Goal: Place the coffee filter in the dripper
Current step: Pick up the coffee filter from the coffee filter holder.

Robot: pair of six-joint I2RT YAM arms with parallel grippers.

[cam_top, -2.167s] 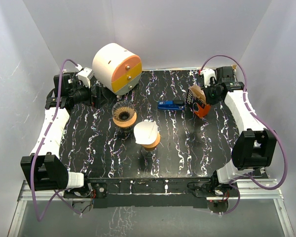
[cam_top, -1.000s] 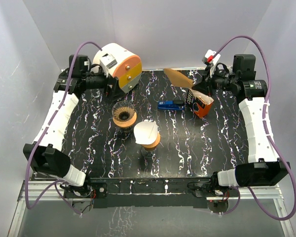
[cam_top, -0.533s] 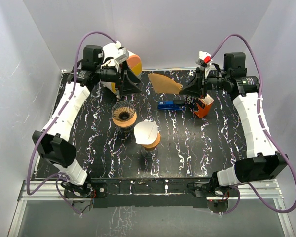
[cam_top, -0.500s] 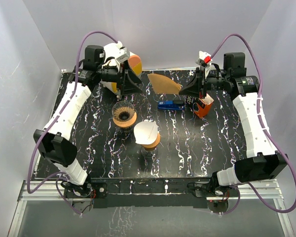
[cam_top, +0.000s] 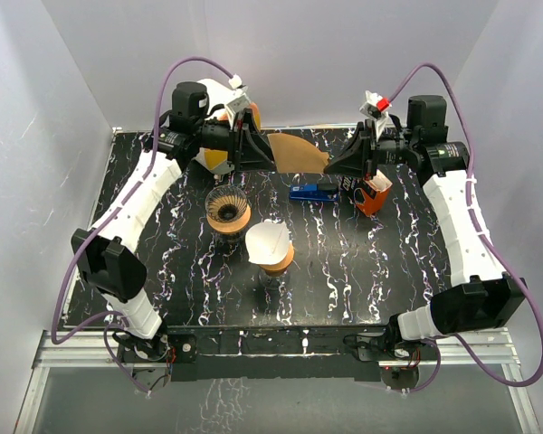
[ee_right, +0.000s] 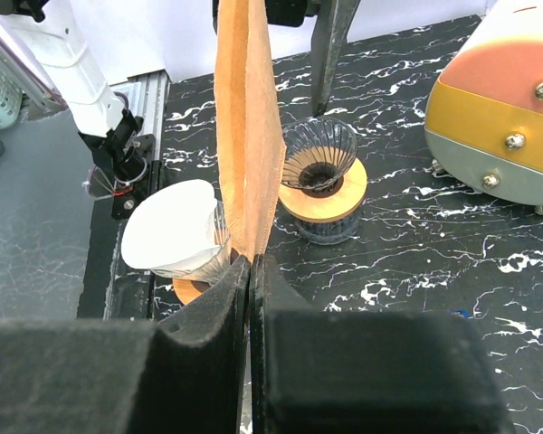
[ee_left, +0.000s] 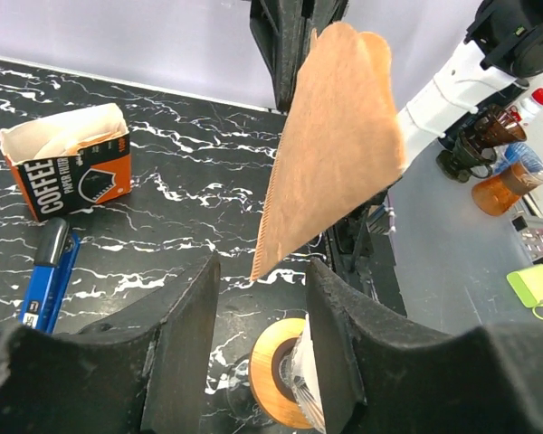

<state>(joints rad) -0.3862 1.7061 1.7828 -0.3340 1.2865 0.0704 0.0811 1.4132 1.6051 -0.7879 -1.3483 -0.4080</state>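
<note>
Swinging in from the far left, the left gripper [cam_top: 266, 155] has reached the brown coffee filter [cam_top: 299, 154]. Its fingers [ee_left: 185, 353] are closer than before but spread, with the filter's free edge between them and a gap on each side. The right gripper [ee_right: 250, 262] is pressed together, pinching the filter's opposite edge. The filter hangs over the far middle of the table [cam_top: 362, 271], right of and beyond the empty dripper [cam_top: 227, 208].

Bright, even overhead light; faint shadows on the glossy black marbled tabletop [cam_top: 344, 271]. In wrist views, black gripper fingers [ee_left: 181, 362] at 6 o'clock blur; the brown paper coffee filter [ee_right: 244, 136] is sharp.
</note>
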